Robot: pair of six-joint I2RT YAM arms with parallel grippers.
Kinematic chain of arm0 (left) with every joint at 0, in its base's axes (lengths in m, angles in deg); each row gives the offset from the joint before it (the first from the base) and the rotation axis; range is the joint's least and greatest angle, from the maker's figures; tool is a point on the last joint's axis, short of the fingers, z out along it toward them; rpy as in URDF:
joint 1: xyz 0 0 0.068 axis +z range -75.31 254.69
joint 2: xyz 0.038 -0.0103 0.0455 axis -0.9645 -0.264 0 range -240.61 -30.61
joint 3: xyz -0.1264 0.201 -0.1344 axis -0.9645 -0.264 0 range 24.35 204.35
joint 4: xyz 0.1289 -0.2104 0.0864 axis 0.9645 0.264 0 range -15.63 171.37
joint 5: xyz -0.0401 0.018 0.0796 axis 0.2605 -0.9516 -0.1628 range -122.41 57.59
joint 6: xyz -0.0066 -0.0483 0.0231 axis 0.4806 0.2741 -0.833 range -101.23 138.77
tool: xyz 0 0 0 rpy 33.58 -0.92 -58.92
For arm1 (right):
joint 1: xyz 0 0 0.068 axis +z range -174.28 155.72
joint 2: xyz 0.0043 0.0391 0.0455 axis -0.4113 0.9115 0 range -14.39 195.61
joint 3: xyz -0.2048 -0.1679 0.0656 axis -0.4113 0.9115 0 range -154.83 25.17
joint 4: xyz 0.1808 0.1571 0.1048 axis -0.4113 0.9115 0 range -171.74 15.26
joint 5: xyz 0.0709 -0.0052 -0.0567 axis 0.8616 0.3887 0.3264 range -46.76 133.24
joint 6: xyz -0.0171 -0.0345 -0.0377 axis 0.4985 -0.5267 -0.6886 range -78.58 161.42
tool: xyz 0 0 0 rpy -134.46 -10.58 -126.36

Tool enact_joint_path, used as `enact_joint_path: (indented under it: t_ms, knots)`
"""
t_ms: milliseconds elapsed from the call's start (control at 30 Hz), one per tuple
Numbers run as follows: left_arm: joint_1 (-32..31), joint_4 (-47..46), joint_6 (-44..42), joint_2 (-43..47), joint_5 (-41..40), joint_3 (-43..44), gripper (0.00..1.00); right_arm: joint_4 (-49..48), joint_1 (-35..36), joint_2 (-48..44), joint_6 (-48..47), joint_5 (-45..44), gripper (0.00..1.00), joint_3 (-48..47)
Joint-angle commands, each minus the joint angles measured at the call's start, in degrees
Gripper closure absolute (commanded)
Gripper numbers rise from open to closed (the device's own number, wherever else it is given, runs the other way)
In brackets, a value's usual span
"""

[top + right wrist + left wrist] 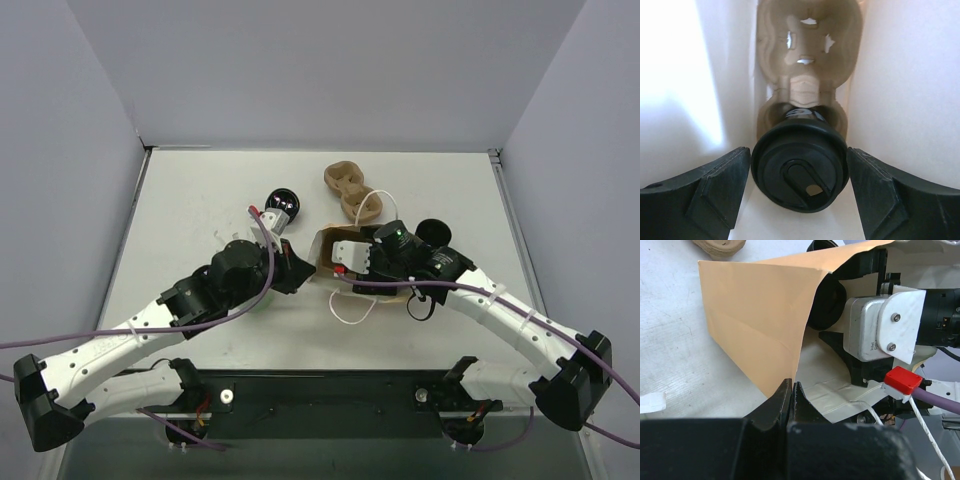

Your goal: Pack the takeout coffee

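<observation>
Closest in the left wrist view are my left gripper's (792, 392) fingers, pressed together on the lower lip of the paper bag (755, 315). They hold its mouth open while my right arm's wrist reaches inside.

From the right wrist, my right gripper (799, 152) is spread as wide as the lid of the takeout coffee (799, 172), one fingertip at each side of the rim. I cannot tell whether the tips pinch the lid or only stand against it. The cup sits in the near pocket of a pulp carrier (807, 45) between the bag's pale inner walls, its lid facing the lens.

From above, both arms meet at the bag in mid-table. A black-lidded cup (283, 200) stands just behind my left gripper, and another pulp tray (350, 190) lies beyond the bag.

I judge this the placing step, nearly finished. Next I would free the lid and draw the right arm straight back out without dragging the cup, releasing the left pinch before it is clear.
</observation>
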Motion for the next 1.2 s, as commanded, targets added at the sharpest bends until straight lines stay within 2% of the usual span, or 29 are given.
enact_joint_path:
  t_ms: [0, 533, 733, 833, 1167]
  knots:
    - [0.2, 1.5, -1.3, -0.1, 0.1, 4.4, 1.00, 4.3, 0.1, -1.8, 2.5, 3.5, 0.21, -2.7]
    - [0.6, 9.6, -0.4, -3.6, 0.7, 12.7, 1.00, 6.3, 3.1, -1.9, 7.4, 4.0, 0.25, -4.6]
    - [1.0, 13.4, 0.3, -5.5, 1.0, 15.3, 1.00, 6.4, 3.1, -2.2, 8.6, 4.1, 0.33, -5.5]
    - [1.4, 15.9, 0.8, -6.9, 1.4, 16.9, 1.00, 7.2, 3.0, -2.3, 8.7, 4.6, 0.40, -6.1]
    - [1.9, 18.7, 2.4, -8.8, 2.5, 18.5, 1.00, 8.9, 3.0, -2.3, 11.1, 6.4, 0.42, -7.4]
